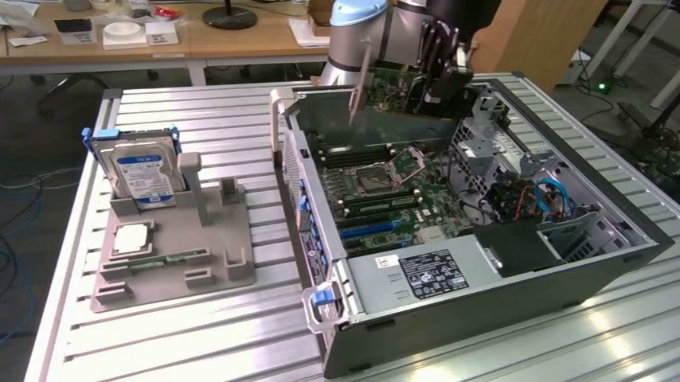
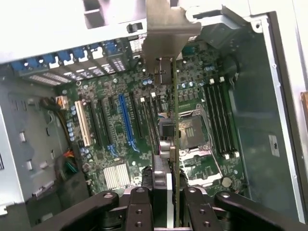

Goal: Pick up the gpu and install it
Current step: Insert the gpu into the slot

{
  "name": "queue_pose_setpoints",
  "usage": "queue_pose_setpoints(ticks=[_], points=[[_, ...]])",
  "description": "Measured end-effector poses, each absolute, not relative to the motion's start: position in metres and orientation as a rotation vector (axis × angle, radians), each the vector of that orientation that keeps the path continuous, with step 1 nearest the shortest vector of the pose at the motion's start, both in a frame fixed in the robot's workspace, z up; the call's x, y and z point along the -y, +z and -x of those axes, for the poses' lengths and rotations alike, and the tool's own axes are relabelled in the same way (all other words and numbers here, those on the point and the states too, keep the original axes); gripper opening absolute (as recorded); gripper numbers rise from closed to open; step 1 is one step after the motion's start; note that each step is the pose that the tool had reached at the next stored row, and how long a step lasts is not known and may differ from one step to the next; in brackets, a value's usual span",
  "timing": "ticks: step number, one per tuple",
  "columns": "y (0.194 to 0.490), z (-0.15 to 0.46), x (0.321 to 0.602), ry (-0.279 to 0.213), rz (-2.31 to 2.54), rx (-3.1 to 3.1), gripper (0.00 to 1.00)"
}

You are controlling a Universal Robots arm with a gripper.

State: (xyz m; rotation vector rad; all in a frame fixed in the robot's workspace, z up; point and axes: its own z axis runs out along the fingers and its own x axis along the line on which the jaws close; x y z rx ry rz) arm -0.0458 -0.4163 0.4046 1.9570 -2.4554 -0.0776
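Jaws clamped on the gpu (image 2: 167,132), one finger against each face of the card. The wrist view looks straight down the card's edge. The silver end bracket (image 2: 166,29) is at the far end, toward the case's rear wall.

Exterior view: the gpu (image 1: 409,91) hangs clear in the air above the far end of the open computer case (image 1: 499,314). Its green board faces the camera. The bracket (image 1: 359,83) hangs down on the exterior view's left. The card is not seated and touches nothing in the case.

Wrist view gives the alignment the exterior view lacks. The card's edge runs over the motherboard (image 2: 110,96), between the bank of expansion slots and the CPU socket (image 2: 195,130). A blue slot (image 2: 126,120) and a white slot (image 2: 83,122) lie off to one side, parallel with the card. The memory slots (image 2: 219,120) lie on the other side of the socket. A finned silver heatsink (image 2: 117,175) sits near the jaws.

Exterior view gives the height and the surroundings. The case lies on its side with the lid off. Inside:
- the motherboard (image 1: 409,199), with the CPU socket (image 1: 381,181) open
- the labelled power supply (image 1: 425,274) at the near end
- blue cables (image 1: 552,199) on the exterior view's right

Well apart, on the exterior view's left, a grey fixture (image 1: 228,239) sits on the slatted metal table (image 1: 212,342). It holds:
- a hard drive (image 1: 143,175) standing upright in a blue-edged caddy
- a square CPU chip (image 1: 133,239) lying flat
- a narrow green module (image 1: 175,259) beside the chip
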Motion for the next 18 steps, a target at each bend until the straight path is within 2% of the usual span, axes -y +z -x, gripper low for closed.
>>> queue_pose_setpoints(ticks=[4,10,13,18], points=[[0.4036,0.0458,0.4163,-0.061,-2.027,2.411,0.28],[0.4020,0.0458,0.4163,0.011,-2.049,2.419,0.28],[0.4016,0.0458,0.4163,0.014,-2.076,2.396,0.28],[0.4008,0.0458,0.4163,-0.022,-2.118,2.384,0.28]])
